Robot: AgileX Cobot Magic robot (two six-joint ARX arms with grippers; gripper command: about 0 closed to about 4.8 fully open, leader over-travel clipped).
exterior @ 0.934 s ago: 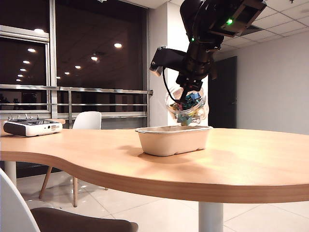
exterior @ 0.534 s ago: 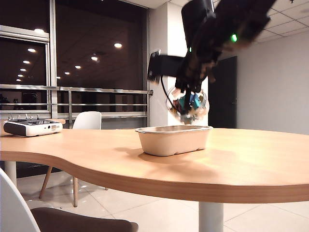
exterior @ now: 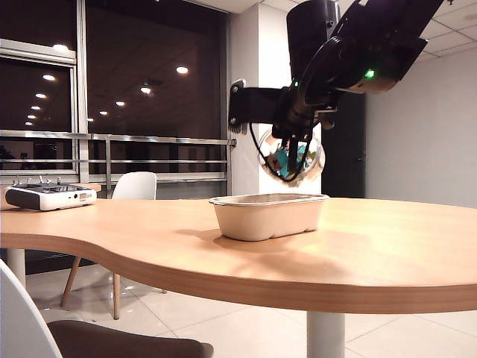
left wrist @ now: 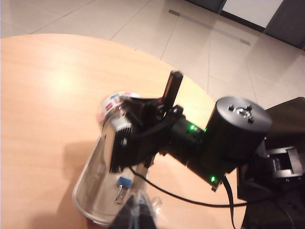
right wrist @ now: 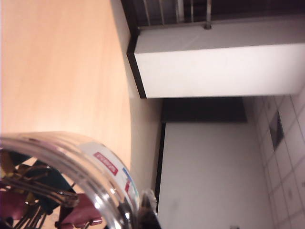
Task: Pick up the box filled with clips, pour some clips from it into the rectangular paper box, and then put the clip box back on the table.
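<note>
My right gripper [exterior: 292, 149] hangs above the far right end of the rectangular paper box [exterior: 268, 215], shut on the box filled with clips [exterior: 293, 159], a clear jar held tilted in the air with coloured clips [exterior: 287, 161] inside. The right wrist view shows the jar's curved wall and label [right wrist: 81, 157], clips [right wrist: 28, 191] and one finger [right wrist: 144, 213] against it. From the left wrist view I look down on that arm, the jar [left wrist: 113, 102] and the beige tray [left wrist: 88, 193], where one blue clip [left wrist: 125, 183] lies. My left gripper [left wrist: 137, 215] hovers outside the exterior view, shut and holding nothing.
The table [exterior: 373, 246] curves round in front, its thick edge toward the camera. A white-grey controller [exterior: 48, 196] sits at its far left. A white chair [exterior: 134, 185] stands behind the table and a dark seat [exterior: 119, 344] is in the foreground.
The right wrist has rolled and pitched back, lifting the jar slightly and turning it away from its steep pouring tilt over the tray. The tray has not moved.
</note>
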